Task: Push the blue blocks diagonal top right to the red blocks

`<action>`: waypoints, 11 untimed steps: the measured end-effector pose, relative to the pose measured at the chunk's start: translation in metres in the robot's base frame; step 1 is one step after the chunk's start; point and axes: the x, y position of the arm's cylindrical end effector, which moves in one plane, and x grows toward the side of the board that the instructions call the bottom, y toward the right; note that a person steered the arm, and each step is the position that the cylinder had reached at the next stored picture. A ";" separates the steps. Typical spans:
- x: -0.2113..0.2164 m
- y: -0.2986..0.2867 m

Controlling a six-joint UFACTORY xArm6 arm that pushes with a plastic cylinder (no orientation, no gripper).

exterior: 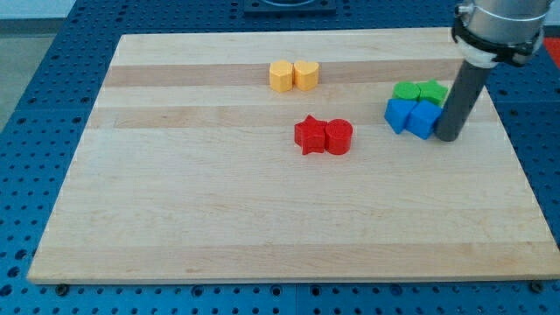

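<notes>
1. One camera view covers the whole scene: a light wooden board [262, 227] lying on a blue perforated table [35, 105].
2. End effector: a straight dark rod [462, 96] descends from the arm's grey wrist [497, 26] at the view's top right. It carries no jaws and holds nothing.
3. Tip position: my tip [446, 137] stands on the board at the view's right, touching or just beside the right-hand face of the nearer blue block. The exact contact cannot be confirmed.
4. Task objects, blue: two blue blocks sit side by side and touching. The left blue block [398, 114] and the right blue block [423, 120] both have angular outlines; their exact shapes cannot be made out.
5. Task objects, red: a red star block [309, 135] and a red cylinder block [339, 137] sit touching each other near the board's centre, to the view's left of the blue pair and slightly lower.
6. Relative layout: the blue pair lies to the right of and a little above the red pair, well apart from it.
7. Other objects, green: two green blocks [419, 91] sit directly above the blue pair, touching it.
8. Other objects, yellow: two yellow blocks [293, 75] sit together near the board's top, above the red pair.
</notes>
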 end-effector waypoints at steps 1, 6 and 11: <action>0.000 -0.009; -0.033 -0.062; -0.046 -0.127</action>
